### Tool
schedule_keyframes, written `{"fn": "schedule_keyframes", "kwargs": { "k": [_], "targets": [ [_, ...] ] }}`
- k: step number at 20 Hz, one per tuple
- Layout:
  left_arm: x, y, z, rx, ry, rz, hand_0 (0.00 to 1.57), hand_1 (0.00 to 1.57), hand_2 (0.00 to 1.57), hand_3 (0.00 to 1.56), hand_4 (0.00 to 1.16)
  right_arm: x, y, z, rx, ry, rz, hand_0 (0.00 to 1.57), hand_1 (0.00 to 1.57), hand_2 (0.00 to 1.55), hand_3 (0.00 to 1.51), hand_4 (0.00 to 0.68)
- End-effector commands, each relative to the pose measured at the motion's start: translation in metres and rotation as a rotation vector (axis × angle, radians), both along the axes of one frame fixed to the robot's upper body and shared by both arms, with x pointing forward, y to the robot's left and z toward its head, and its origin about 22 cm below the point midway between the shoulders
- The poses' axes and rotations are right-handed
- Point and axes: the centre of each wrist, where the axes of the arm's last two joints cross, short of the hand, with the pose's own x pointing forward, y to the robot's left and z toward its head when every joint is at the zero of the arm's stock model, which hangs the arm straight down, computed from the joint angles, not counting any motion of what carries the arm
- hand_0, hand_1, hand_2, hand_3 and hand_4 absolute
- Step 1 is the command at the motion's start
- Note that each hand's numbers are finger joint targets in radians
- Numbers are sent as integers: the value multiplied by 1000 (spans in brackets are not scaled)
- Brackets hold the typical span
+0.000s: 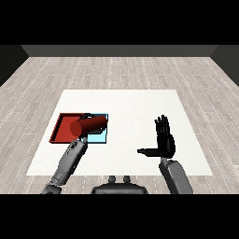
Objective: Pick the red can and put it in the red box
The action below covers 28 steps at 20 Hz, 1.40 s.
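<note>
We have only one view, taken from the robot's head, and we look down and forward across the white table (140, 100) toward the wooden floor (121, 70) and a dark wall at the far end. We stand close enough that the whole table top fits in view, with floor showing on both sides. The two forearms enter from the lower corners, the left hand (87, 136) at our left and the right hand (164, 139) at our right, so the view is not mirrored. The trays lie left of centre.
</note>
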Motion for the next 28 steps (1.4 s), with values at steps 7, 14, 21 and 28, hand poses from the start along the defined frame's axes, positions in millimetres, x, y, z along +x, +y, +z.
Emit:
{"fn": "schedule_keyframes", "kwargs": {
  "k": [7,14,21,28],
  "targets": [
    [19,123,16,298,164,237,1571,1571,1536,1468,1122,-3,-26,-19,11,58,-53,0,0,0,0,0],
    [31,178,-27,426,503,392,1571,1571,1549,1473,1051,18,-49,-24,-18,103,-97,0,0,0,0,0],
    [7,211,-75,541,833,461,1063,1063,978,616,821,27,-41,-44,-11,103,-93,0,0,0,0,0],
    [8,199,-95,539,911,354,879,879,925,776,517,46,-39,-54,-17,86,-94,0,0,0,0,0]
  ]
}}
